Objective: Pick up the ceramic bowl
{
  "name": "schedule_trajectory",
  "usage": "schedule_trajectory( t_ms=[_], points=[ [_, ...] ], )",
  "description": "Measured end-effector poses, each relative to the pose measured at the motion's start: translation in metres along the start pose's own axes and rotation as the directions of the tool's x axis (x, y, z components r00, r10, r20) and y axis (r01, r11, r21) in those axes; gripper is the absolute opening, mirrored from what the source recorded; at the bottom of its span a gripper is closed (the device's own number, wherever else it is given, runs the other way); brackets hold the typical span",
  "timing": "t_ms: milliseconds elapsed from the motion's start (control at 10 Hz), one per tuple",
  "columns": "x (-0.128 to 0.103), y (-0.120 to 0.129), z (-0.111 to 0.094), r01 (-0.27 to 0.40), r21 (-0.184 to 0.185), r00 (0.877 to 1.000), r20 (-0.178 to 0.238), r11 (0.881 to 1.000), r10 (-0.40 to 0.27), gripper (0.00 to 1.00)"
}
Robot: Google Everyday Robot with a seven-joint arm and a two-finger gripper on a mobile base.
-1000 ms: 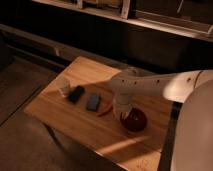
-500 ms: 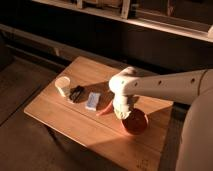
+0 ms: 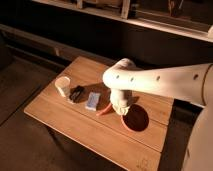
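Note:
The ceramic bowl [image 3: 137, 118] is a round, shallow red-orange bowl with a darker inside. It is held above the wooden table [image 3: 75, 127] right of the middle. My white arm reaches in from the right and bends down over it. My gripper [image 3: 121, 109] hangs at the bowl's left rim, and the wrist hides part of that rim.
A small white cup [image 3: 63, 86] stands at the table's left. A dark object [image 3: 76, 93] and a light blue packet [image 3: 93, 100] lie between cup and bowl. An orange-red piece [image 3: 104, 110] lies left of the gripper. Dark shelving runs behind the table.
The view of the table has hardly changed. My gripper has risen at the bowl's left rim, and the bowl has risen with it.

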Motion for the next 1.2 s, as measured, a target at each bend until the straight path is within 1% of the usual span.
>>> schedule_trajectory(
  t_ms=[300, 500, 600, 800, 1000, 1200],
  points=[
    [-0.004, 0.007, -0.033, 0.018, 0.012, 0.999, 0.045, 1.000, -0.018, 0.00],
    [-0.004, 0.012, -0.047, 0.028, 0.016, 0.998, 0.061, 0.999, -0.029, 0.00],
    [-0.003, 0.016, -0.052, 0.035, 0.010, 0.997, 0.065, 0.999, -0.036, 0.00],
    [0.000, 0.026, -0.057, 0.071, -0.018, 0.995, 0.069, 0.997, -0.069, 0.00],
    [0.003, 0.032, -0.057, 0.108, -0.036, 0.991, 0.077, 0.993, -0.105, 0.00],
    [0.005, 0.032, -0.057, 0.129, -0.039, 0.989, 0.081, 0.991, -0.126, 0.00]
  ],
)
